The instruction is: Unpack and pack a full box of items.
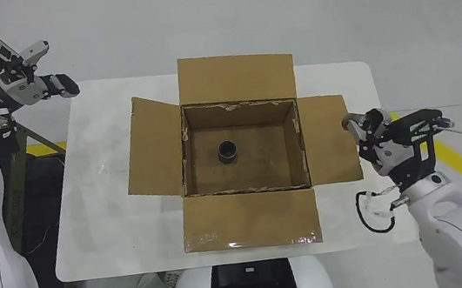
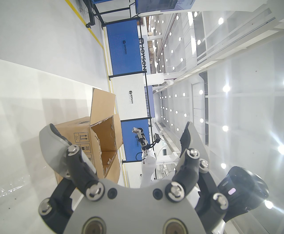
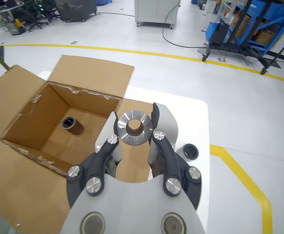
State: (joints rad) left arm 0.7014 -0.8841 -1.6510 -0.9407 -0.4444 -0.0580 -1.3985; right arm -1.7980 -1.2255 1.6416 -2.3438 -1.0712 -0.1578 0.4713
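An open cardboard box (image 1: 244,146) stands in the middle of the white table (image 1: 104,213), its flaps spread flat. One dark cylinder (image 1: 228,151) stands on the box floor, also visible in the right wrist view (image 3: 72,125). My right gripper (image 3: 135,120) hovers over the box's right flap, shut on a shiny metal cylinder (image 3: 145,128) with a hollow core. In the top view that gripper (image 1: 355,121) sits at the flap's outer edge. My left gripper (image 2: 119,135) is open and holds nothing; it hangs off the table's far left corner (image 1: 61,85).
Another metal cylinder (image 3: 190,151) with a dark bore stands on the table (image 3: 188,115) just beside the right gripper, near the table's right edge. From the left wrist view, the box (image 2: 75,135) shows side-on. Bare tabletop lies left of the box.
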